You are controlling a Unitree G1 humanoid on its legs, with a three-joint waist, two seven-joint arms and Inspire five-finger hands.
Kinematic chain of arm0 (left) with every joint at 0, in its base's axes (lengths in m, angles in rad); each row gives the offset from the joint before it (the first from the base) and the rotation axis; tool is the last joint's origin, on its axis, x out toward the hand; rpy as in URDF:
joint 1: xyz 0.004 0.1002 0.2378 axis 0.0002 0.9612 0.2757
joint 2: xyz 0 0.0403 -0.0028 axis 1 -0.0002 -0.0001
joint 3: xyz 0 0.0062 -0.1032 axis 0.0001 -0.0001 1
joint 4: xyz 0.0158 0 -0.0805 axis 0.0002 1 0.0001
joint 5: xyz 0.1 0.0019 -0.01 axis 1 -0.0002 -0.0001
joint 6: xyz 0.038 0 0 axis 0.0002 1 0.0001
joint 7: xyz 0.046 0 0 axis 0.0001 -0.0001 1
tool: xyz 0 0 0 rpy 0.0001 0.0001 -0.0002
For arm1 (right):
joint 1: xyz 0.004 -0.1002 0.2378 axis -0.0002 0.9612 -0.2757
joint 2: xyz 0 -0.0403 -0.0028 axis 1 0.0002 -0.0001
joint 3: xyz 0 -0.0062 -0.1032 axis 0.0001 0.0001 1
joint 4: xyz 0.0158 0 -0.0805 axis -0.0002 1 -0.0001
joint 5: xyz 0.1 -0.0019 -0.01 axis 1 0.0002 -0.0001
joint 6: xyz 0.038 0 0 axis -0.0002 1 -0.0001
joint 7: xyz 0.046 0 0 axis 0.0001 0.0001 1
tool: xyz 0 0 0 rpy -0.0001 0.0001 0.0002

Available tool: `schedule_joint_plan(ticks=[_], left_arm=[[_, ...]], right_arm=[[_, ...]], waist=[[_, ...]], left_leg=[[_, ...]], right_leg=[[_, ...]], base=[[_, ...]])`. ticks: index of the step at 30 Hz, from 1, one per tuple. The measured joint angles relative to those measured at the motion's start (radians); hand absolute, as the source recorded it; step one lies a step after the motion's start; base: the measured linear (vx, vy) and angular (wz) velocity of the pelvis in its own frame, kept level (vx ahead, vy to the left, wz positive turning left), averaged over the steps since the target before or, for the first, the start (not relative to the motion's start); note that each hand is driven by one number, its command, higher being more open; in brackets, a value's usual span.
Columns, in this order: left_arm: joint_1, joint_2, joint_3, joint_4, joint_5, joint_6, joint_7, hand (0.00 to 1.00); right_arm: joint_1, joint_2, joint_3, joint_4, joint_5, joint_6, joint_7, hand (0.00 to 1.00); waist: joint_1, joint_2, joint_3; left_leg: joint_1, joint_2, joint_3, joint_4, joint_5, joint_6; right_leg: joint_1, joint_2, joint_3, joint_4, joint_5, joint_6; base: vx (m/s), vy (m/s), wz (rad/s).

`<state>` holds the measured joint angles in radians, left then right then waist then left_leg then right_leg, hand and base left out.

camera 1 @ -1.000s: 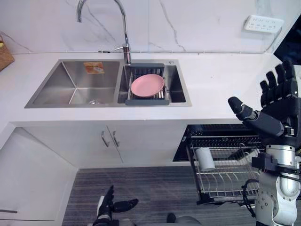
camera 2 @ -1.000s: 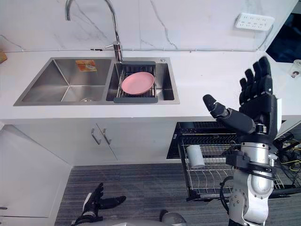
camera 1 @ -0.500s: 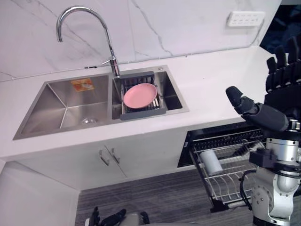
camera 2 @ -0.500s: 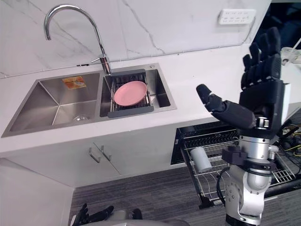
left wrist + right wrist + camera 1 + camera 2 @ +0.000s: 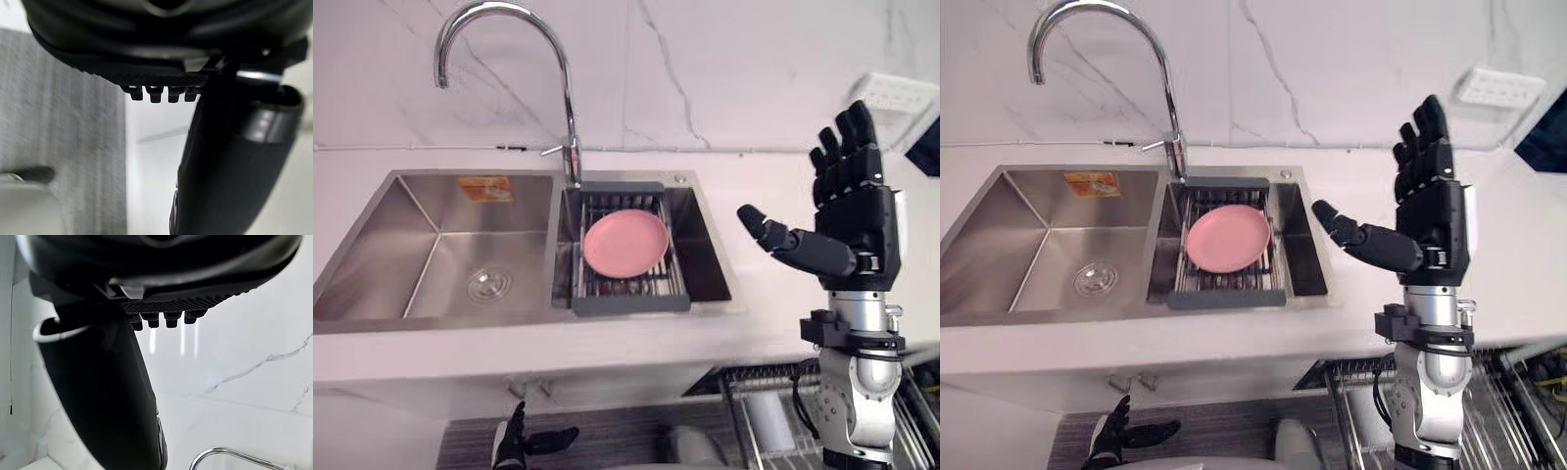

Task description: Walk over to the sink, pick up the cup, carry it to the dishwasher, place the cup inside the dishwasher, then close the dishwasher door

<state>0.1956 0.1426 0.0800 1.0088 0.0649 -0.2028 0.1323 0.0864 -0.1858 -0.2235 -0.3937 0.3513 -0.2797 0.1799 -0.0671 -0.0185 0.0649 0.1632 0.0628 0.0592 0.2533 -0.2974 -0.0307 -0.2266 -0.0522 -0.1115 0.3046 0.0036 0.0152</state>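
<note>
Left hand (image 5: 516,443) is held low near the floor, fingers relaxed, empty. Cup (image 5: 766,423) is seen lying in the dishwasher rack (image 5: 1513,411) below the counter (image 5: 607,345). Right hand (image 5: 852,211) is raised above the counter, fingers straight and spread, nothing held. Pink plate (image 5: 626,243) is seated in the sink (image 5: 411,245)

bright even light, pale glints across the steel sink (image 5: 423,233)

Head eyes look steeply down, sharing the sink (image 5: 431,245) at 10 o'clock. Wrist cameras sight closely along left hand (image 5: 230,161), right hand (image 5: 98,396).
</note>
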Motion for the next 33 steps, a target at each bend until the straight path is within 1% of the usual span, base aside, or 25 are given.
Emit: schedule_joint_plan(ticks=[1,2,3,4,5,6,8,10,12,13,14,15,16,17,18,19,20,21,22,25,28,29,31,33], left_arm=[[0.004,-0.005,0.000,0.000,0.015,-0.003,0.001,1.00],[0.004,-0.004,0.002,0.011,0.014,0.002,0.003,1.00],[0.012,-0.006,0.003,0.014,0.016,0.001,0.016,1.00],[0.019,-0.007,0.003,0.014,0.026,0.001,0.021,1.00],[0.031,-0.013,0.004,0.018,0.035,0.002,0.022,1.00],[0.033,-0.012,0.004,0.018,0.036,0.002,0.023,1.00],[0.040,-0.011,0.001,0.019,0.055,0.000,0.028,1.00],[0.046,-0.011,0.001,0.019,0.076,0.000,0.025,1.00],[0.050,-0.016,0.007,0.020,0.076,0.000,0.029,1.00],[0.053,-0.023,0.012,0.020,0.077,0.000,0.032,1.00],[0.050,-0.029,0.035,0.014,0.076,-0.002,0.033,1.00],[0.048,-0.031,0.047,0.009,0.075,-0.005,0.033,1.00],[0.042,-0.036,0.070,-0.002,0.076,-0.013,0.036,1.00],[0.039,-0.039,0.081,-0.009,0.077,-0.014,0.036,1.00],[0.040,-0.046,0.089,-0.020,0.084,-0.014,0.038,1.00],[0.039,-0.046,0.084,-0.022,0.089,-0.014,0.035,1.00],[0.040,-0.047,0.080,-0.023,0.090,-0.015,0.035,1.00],[0.045,-0.050,0.071,-0.028,0.091,-0.024,0.034,1.00],[0.047,-0.026,0.005,-0.022,0.093,0.012,0.134,1.00],[0.047,-0.026,0.005,-0.022,0.093,0.012,0.134,1.00],[0.046,-0.014,0.001,-0.022,0.096,0.010,0.134,1.00],[0.046,-0.010,0.001,-0.022,0.103,0.010,0.133,1.00],[0.046,-0.002,0.002,-0.022,0.114,0.012,0.133,1.00],[0.043,0.011,0.010,-0.022,0.123,0.019,0.126,1.00]], right_arm=[[-0.001,-0.009,0.000,0.002,0.001,0.000,0.001,1.00],[-0.002,-0.010,-0.003,0.002,0.002,0.000,0.000,1.00],[-0.002,-0.010,-0.013,0.006,0.006,0.001,-0.002,1.00],[-0.002,-0.011,-0.020,0.011,0.007,0.003,-0.003,1.00],[0.000,-0.010,-0.022,0.015,0.007,0.010,0.000,1.00],[0.000,-0.010,-0.022,0.015,0.007,0.010,0.001,1.00],[-0.012,-0.011,-0.022,0.004,0.007,0.010,0.012,1.00],[-0.027,-0.011,-0.010,0.004,0.007,0.013,0.018,1.00],[-0.033,-0.010,-0.002,0.004,0.008,0.016,0.025,1.00],[-0.033,-0.009,-0.001,0.003,0.011,0.019,0.032,1.00],[-0.032,-0.009,-0.002,-0.001,0.019,0.020,0.039,1.00],[-0.027,-0.009,-0.002,-0.010,0.019,0.020,0.040,1.00],[-0.016,-0.009,-0.007,-0.034,0.019,0.020,0.041,1.00],[-0.016,-0.010,-0.009,-0.041,0.020,0.020,0.043,1.00],[-0.018,-0.010,-0.010,-0.049,0.022,0.020,0.042,1.00],[-0.020,-0.010,-0.015,-0.046,0.023,0.020,0.042,1.00],[-0.019,-0.010,-0.018,-0.045,0.027,0.021,0.042,1.00],[-0.014,-0.009,-0.031,-0.043,0.041,0.021,0.042,1.00],[-0.018,-0.011,-0.021,-0.015,0.051,0.022,0.087,1.00],[-0.018,-0.011,-0.021,-0.015,0.051,0.022,0.087,1.00],[-0.025,-0.023,-0.021,-0.015,0.039,0.023,0.090,1.00],[-0.037,-0.044,-0.020,-0.016,-0.005,0.031,0.094,1.00],[-0.049,-0.094,-0.007,-0.022,-0.087,0.042,0.110,1.00],[-0.070,-0.190,0.043,-0.069,-0.265,0.079,0.180,1.00]], waist=[[0.006,0.001,0.000],[0.002,0.002,0.001],[-0.002,0.003,0.003],[-0.002,0.008,0.004],[0.011,0.016,0.003],[0.011,0.018,0.002],[0.015,0.019,-0.002],[0.023,0.022,-0.001],[0.028,0.026,0.003],[0.028,0.028,0.010],[0.027,0.025,0.029],[0.027,0.027,0.033],[0.026,0.025,0.041],[0.027,0.023,0.053],[0.028,0.025,0.060],[0.028,0.025,0.061],[0.027,0.028,0.060],[0.030,0.043,0.063],[0.046,0.009,0.059],[0.046,0.009,0.060],[0.046,-0.003,0.064],[0.045,-0.012,0.064],[0.046,-0.023,0.060],[0.047,-0.047,0.054]], left_leg=[[-0.012,0.006,-0.013,0.007,-0.011,-0.004],[-0.014,0.004,-0.022,-0.013,-0.012,-0.004],[-0.015,0.005,-0.026,-0.068,-0.009,-0.005],[-0.014,0.007,-0.030,-0.112,0.022,-0.004],[-0.005,0.020,-0.027,-0.114,0.062,-0.004],[-0.004,0.021,-0.027,-0.113,0.062,-0.004],[0.003,0.016,-0.022,-0.124,0.063,-0.002],[0.007,0.009,-0.012,-0.125,0.064,-0.001],[0.004,0.006,0.003,-0.096,0.062,-0.003],[-0.021,0.006,0.009,-0.031,0.052,-0.018],[-0.077,0.014,0.014,0.100,0.035,-0.033],[-0.114,0.024,0.024,0.170,0.030,-0.041],[-0.173,0.043,0.051,0.289,0.032,-0.042],[-0.189,0.055,0.071,0.323,0.014,-0.038],[-0.205,0.069,0.102,0.284,-0.017,-0.021],[-0.225,0.069,0.111,0.201,-0.015,-0.014],[-0.228,0.068,0.111,0.144,-0.005,-0.017],[-0.218,0.068,0.106,0.091,0.077,-0.008],[-0.117,0.029,0.124,-0.146,0.214,-0.016],[-0.117,0.029,0.124,-0.146,0.214,-0.016],[-0.109,0.030,0.122,-0.176,0.226,-0.018],[-0.102,0.029,0.122,-0.193,0.236,-0.018],[-0.096,0.029,0.123,-0.208,0.244,-0.019],[-0.096,0.031,0.131,-0.214,0.250,-0.025]], right_leg=[[0.031,0.005,0.003,-0.037,-0.001,-0.002],[0.046,0.005,0.002,-0.053,-0.001,-0.002],[0.078,0.007,-0.004,-0.086,-0.001,-0.002],[0.104,0.016,-0.009,-0.110,0.000,0.000],[0.151,0.034,0.000,-0.159,0.016,0.005],[0.160,0.036,0.000,-0.175,0.021,0.007],[0.208,0.038,0.004,-0.281,0.072,0.017],[0.235,0.037,0.016,-0.341,0.101,0.022],[0.248,0.039,0.027,-0.355,0.106,0.025],[0.255,0.037,0.027,-0.354,0.100,0.021],[0.268,0.035,0.025,-0.354,0.080,0.014],[0.269,0.035,0.025,-0.354,0.075,0.012],[0.275,0.036,0.019,-0.354,0.075,0.003],[0.281,0.035,0.017,-0.355,0.074,-0.001],[0.284,0.034,0.016,-0.356,0.075,-0.007],[0.281,0.031,0.013,-0.359,0.073,-0.004],[0.279,0.033,0.010,-0.360,0.072,-0.002],[0.279,0.037,0.015,-0.361,0.070,0.002],[0.277,0.033,0.034,-0.389,0.099,0.005],[0.277,0.033,0.034,-0.389,0.099,0.005],[0.277,0.029,0.025,-0.389,0.098,0.006],[0.276,0.028,0.022,-0.389,0.098,0.006],[0.275,0.027,0.017,-0.389,0.097,0.007],[0.268,0.026,0.002,-0.393,0.087,0.017]], base=[[0.35,-0.154,-0.09],[0.26,-0.154,0.03],[0.20,-0.107,0.13],[0.22,-0.069,-0.03],[0.14,-0.018,-0.09],[0.10,0.032,-0.08],[0.04,0.075,-0.02],[0.01,0.073,-0.16],[0.01,0.031,-0.13],[0.00,0.000,0.00],[-0.03,-0.017,0.07],[-0.05,-0.026,0.16],[-0.04,-0.021,0.16],[-0.05,-0.020,0.16],[-0.04,0.005,0.07],[-0.05,0.014,0.05],[-0.03,0.052,-0.03],[-0.02,0.041,-0.04],[-0.01,0.037,-0.05],[0.00,0.000,0.00],[0.00,-0.003,0.04],[-0.01,-0.006,0.06],[-0.01,-0.003,0.02],[0.00,0.000,0.00]])
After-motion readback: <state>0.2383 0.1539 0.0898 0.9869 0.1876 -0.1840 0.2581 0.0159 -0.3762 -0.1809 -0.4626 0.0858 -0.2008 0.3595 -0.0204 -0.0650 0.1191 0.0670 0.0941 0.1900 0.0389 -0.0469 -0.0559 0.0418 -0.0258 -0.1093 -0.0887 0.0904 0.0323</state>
